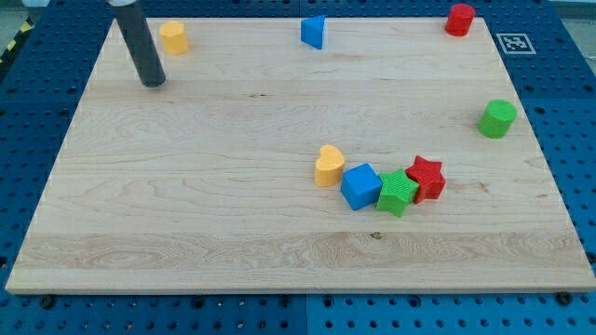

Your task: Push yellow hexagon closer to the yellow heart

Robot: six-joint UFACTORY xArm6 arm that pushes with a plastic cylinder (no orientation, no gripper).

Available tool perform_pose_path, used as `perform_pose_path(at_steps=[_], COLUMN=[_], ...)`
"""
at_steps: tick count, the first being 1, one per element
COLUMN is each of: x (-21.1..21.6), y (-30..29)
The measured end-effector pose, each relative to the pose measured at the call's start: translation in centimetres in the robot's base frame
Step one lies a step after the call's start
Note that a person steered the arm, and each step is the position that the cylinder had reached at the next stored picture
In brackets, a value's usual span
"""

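Note:
The yellow hexagon sits near the board's top left corner. The yellow heart stands right of the board's middle, far from the hexagon, toward the view's lower right of it. My tip rests on the board just below and slightly left of the yellow hexagon, a small gap apart from it. The dark rod slants up to the view's top left.
A blue cube, a green star and a red star form a row touching right of the heart. A blue triangle is at top centre, a red cylinder at top right, a green cylinder at the right edge.

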State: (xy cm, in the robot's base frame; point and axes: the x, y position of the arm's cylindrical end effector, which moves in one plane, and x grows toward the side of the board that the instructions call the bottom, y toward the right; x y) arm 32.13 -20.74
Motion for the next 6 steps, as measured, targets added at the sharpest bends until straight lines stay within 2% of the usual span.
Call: perform_pose_path(at_steps=[3, 4, 6], x=[-10.7, -12.0, -7.1], y=[-4.5, 0.0, 6.4])
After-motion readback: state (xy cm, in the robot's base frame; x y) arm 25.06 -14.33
